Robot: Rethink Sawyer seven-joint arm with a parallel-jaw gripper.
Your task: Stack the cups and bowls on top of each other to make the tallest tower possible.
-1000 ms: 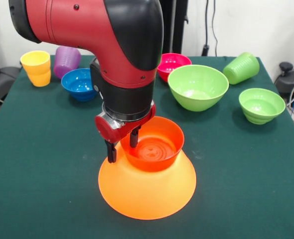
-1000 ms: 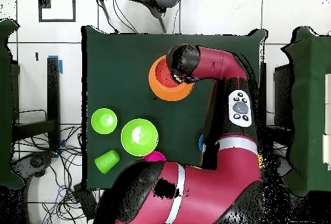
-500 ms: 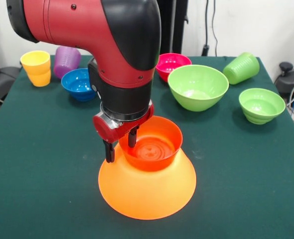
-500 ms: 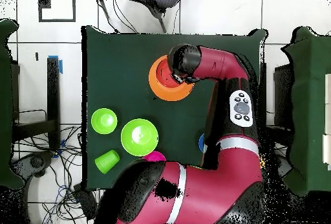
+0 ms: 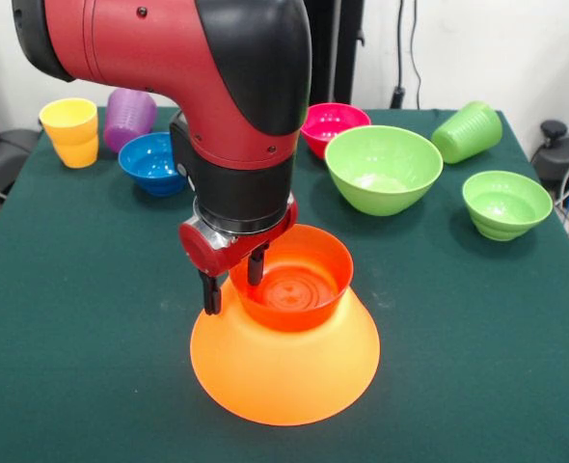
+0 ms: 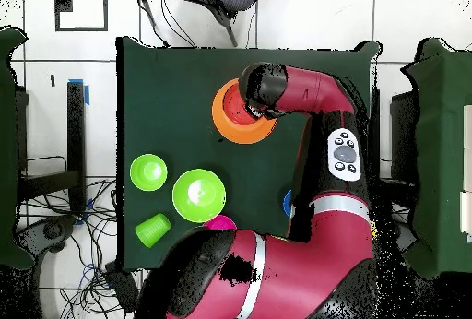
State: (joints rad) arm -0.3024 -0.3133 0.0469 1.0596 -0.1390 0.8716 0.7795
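The huge orange bowl (image 5: 284, 371) stands upside down near the table's front, and a red-orange bowl (image 5: 299, 289) sits upright on top of it as the tower. My gripper (image 5: 232, 282) straddles that bowl's left rim, one finger inside and one outside, spread wide and open. Further back are a blue bowl (image 5: 154, 162), a pink bowl (image 5: 333, 125), a large light green bowl (image 5: 383, 169) and a small green bowl (image 5: 505, 204). A yellow cup (image 5: 70, 130) and an upturned purple cup (image 5: 128, 118) stand at the back left. A light green cup (image 5: 468, 130) lies on its side.
In the overhead view the arm covers much of the table (image 6: 166, 85); the orange bowl (image 6: 226, 124), the large green bowl (image 6: 199, 194), the small green bowl (image 6: 148, 171) and the green cup (image 6: 152, 229) show. Cables lie on the floor beyond the table edge.
The gripper has stayed still at the red-orange bowl's rim. The bowls and cups have stayed where they were.
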